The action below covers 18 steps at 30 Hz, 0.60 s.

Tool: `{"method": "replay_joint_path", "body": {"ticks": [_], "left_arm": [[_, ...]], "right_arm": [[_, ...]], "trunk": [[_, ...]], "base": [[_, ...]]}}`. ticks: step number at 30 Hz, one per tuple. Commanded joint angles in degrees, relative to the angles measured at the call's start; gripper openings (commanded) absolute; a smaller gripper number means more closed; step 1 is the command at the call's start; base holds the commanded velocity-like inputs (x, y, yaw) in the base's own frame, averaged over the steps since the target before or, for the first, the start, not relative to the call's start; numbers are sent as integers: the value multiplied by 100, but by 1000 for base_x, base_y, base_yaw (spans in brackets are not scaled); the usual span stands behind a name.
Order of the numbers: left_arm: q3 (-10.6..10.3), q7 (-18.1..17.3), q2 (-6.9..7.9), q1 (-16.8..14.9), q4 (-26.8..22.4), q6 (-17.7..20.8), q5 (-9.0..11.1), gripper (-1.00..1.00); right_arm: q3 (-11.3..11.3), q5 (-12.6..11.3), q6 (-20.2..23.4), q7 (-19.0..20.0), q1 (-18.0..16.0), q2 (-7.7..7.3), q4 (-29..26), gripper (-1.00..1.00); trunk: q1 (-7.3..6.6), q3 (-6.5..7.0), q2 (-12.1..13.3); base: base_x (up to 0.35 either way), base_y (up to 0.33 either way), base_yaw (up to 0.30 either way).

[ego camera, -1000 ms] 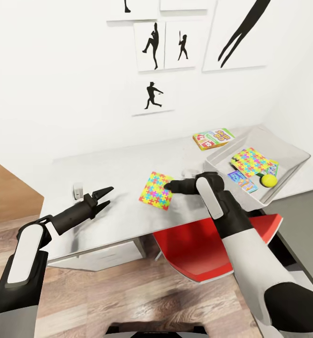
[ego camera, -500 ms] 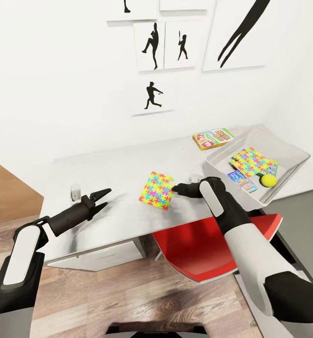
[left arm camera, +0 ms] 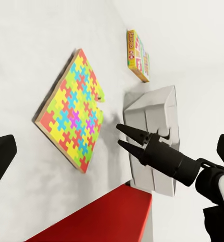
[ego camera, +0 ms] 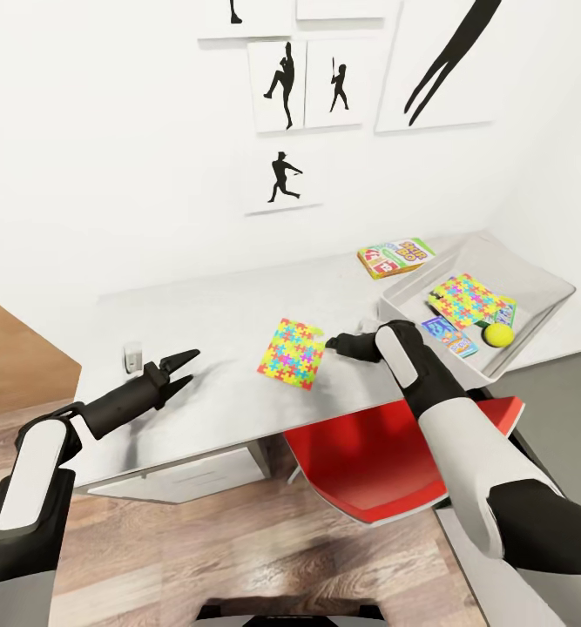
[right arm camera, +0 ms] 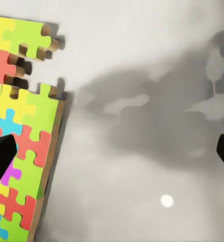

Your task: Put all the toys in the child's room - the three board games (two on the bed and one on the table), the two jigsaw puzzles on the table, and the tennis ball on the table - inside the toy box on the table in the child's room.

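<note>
A multicoloured jigsaw puzzle (ego camera: 292, 353) lies flat on the pale table (ego camera: 220, 313), near its front edge. My right gripper (ego camera: 331, 346) hovers open just off the puzzle's right edge, touching nothing. The left wrist view shows the same puzzle (left arm camera: 71, 108) with the right gripper (left arm camera: 121, 135) beside it. In the right wrist view the puzzle (right arm camera: 16, 126) edge sits between my spread fingertips (right arm camera: 1, 159). The grey toy box (ego camera: 534, 287) at the right holds another puzzle (ego camera: 467, 299), the tennis ball (ego camera: 499, 335) and a blue board game (ego camera: 451, 338). A further board game (ego camera: 395, 257) lies behind the box. My left gripper (ego camera: 181, 364) is open and empty over the table's left part.
A red chair (ego camera: 386, 461) is tucked under the table below my right arm. A small white object (ego camera: 133, 355) stands on the table by my left gripper. The wall with black silhouette pictures (ego camera: 281, 178) closes off the back. Wood floor lies in front.
My right gripper has drawn back to the right, off the puzzle's edge. The left gripper has slid slightly left. The puzzle has stayed where it was.
</note>
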Motion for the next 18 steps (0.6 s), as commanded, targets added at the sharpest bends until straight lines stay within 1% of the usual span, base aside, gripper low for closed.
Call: {"method": "replay_joint_path", "body": {"ticks": [1,5,7,13,18], "left_arm": [[18,-39,2,-2,1,27,-36,100],[33,-38,3,-1,1,27,-35,100],[42,-37,3,1,2,27,-34,100],[52,-39,4,3,1,27,-33,100],[56,-38,4,4,0,27,-33,100]], "right_arm": [[-22,-65,-12,-42,-30,-5,35,100],[-74,-71,-79,20,-71,-8,93,100],[-106,-75,-157,116,-103,-8,130,100],[-140,-79,-249,267,-137,-7,168,100],[-156,-81,-281,320,-144,-2,181,100]], "trunk": [[3,-8,-9],[3,-8,-9],[3,-8,-9],[3,-8,-9],[3,-8,-9]], "base": [[0,0,0],[0,0,0],[0,0,0],[0,0,0],[0,0,0]]}}
